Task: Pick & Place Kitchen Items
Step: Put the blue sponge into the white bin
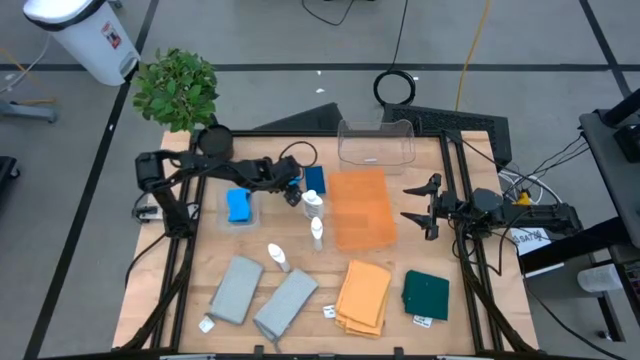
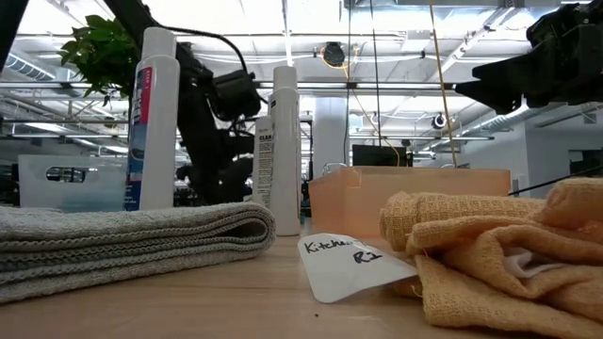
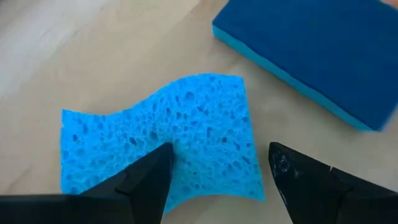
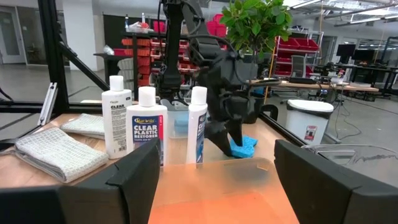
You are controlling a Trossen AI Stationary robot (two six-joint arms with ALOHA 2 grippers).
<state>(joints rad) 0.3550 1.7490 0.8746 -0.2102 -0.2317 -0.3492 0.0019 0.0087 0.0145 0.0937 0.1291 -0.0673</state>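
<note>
A light blue porous sponge [image 3: 186,124] with wavy edges lies flat on the wooden table. My left gripper [image 3: 221,155] stands open over it, pointing steeply down. A darker blue sponge [image 3: 311,50] lies just beyond it. In the high view my left gripper [image 1: 292,190] hides the light sponge, and the dark one [image 1: 314,179] lies beside it. Another blue sponge [image 1: 238,205] lies in a clear bin. Three white bottles [image 1: 312,205] [image 1: 317,232] [image 1: 277,257] stand nearby. My right gripper [image 1: 428,205] waits open at the right edge. My left gripper has one fingertip [image 3: 155,171] over the light blue sponge's top face [image 3: 180,155] and the other [image 3: 292,171] just past the sponge's edge. The fingers come from above, slanting. The sponge lies flat on the table. I cannot tell whether the finger touches it.
An orange tray [image 1: 362,208] lies right of the bottles, with a clear bin [image 1: 376,142] behind it. Two grey cloths [image 1: 235,290] [image 1: 287,302], an orange cloth [image 1: 364,295] and a dark green cloth [image 1: 426,296] lie along the near edge. A potted plant [image 1: 177,88] stands at the far left.
</note>
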